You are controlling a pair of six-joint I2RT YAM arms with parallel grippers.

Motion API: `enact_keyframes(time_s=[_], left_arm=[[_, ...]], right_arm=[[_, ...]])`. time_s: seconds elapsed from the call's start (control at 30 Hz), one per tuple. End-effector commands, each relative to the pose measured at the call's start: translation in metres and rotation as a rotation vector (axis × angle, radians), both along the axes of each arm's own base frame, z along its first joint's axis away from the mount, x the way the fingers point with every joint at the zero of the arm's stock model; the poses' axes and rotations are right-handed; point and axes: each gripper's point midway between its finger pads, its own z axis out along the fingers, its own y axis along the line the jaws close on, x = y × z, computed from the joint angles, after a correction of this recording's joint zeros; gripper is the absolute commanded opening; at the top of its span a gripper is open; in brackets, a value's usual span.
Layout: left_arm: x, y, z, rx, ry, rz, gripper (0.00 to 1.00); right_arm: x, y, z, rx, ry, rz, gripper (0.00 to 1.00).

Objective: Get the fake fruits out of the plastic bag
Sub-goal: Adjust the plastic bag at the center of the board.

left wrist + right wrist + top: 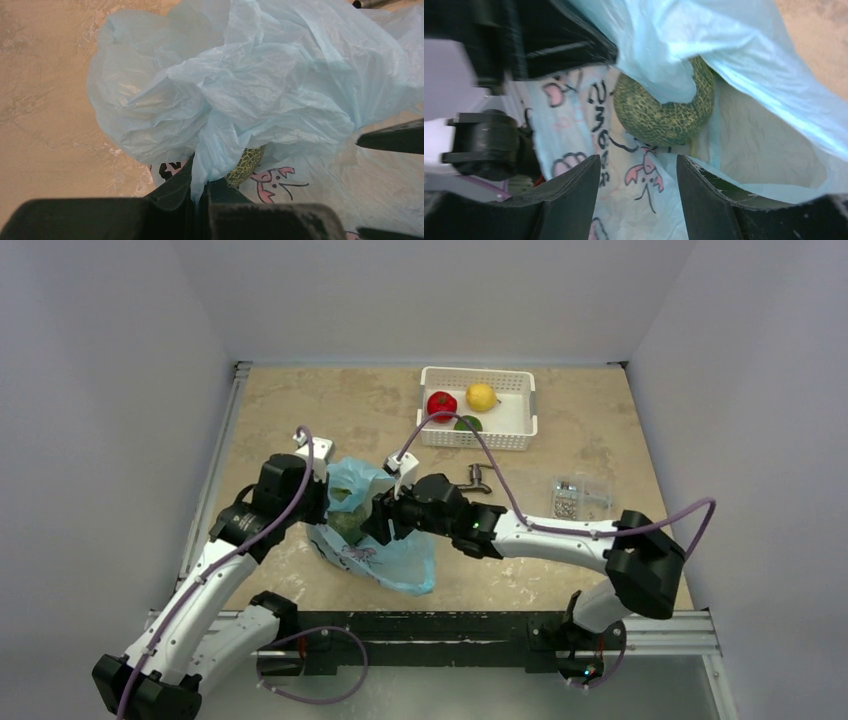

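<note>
Soft, even light is falling from above in the overhead view, casting only faint shadows at centre frame. In the left wrist view the plastic bag [240, 85] is glowing pale and translucent, while the left gripper [200, 197] is blurring into a dark mass along the bottom edge. In the right wrist view the right gripper [638, 167] is sitting in shadow, and the upper left is smearing out of focus.

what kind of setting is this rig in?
Probably an enclosed lab test cell: plain walls box in a table, the left arm and right arm are bolted to a metal rail, and a white basket holds fake fruits.
</note>
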Motion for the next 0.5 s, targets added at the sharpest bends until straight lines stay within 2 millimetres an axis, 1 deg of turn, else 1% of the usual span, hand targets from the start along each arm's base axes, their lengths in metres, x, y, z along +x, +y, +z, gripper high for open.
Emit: enact_keyframes(time_s=[0.0, 0.07, 0.13, 0.23, 0.3, 0.37, 0.4, 0.43, 0.47], left_arm=[[0.005, -0.017, 0.025, -0.103, -0.054, -0.030, 0.00], [0.003, -0.030, 0.034, -0.160, -0.031, -0.068, 0.00], [0.004, -0.044, 0.049, -0.226, -0.014, -0.096, 0.00], [0.005, -0.065, 0.084, -0.327, 0.003, -0.150, 0.00], [0.001, -0.081, 0.112, -0.422, 0.010, -0.190, 0.00], [-0.008, -0.097, 0.142, -0.521, -0.018, -0.257, 0.00], [-0.013, -0.100, 0.149, -0.541, -0.025, -0.277, 0.00], [-0.017, -0.098, 0.150, -0.542, -0.027, -0.272, 0.00], [-0.020, -0.094, 0.147, -0.530, -0.026, -0.255, 0.00]], right_arm=[[0.015, 0.008, -0.017, 0.035, 0.017, -0.078, 0.56], [0.019, 0.011, -0.027, 0.044, 0.043, -0.102, 0.56], [0.022, 0.016, -0.034, 0.067, 0.058, -0.110, 0.59], [0.027, 0.026, -0.042, 0.089, 0.104, -0.087, 0.60], [0.030, 0.031, -0.046, 0.110, 0.135, -0.072, 0.60], [0.037, 0.031, -0.048, 0.128, 0.158, -0.076, 0.61], [0.040, 0.029, -0.049, 0.139, 0.167, -0.081, 0.61], [0.042, 0.027, -0.050, 0.143, 0.172, -0.086, 0.62], [0.044, 0.023, -0.053, 0.136, 0.174, -0.094, 0.62]])
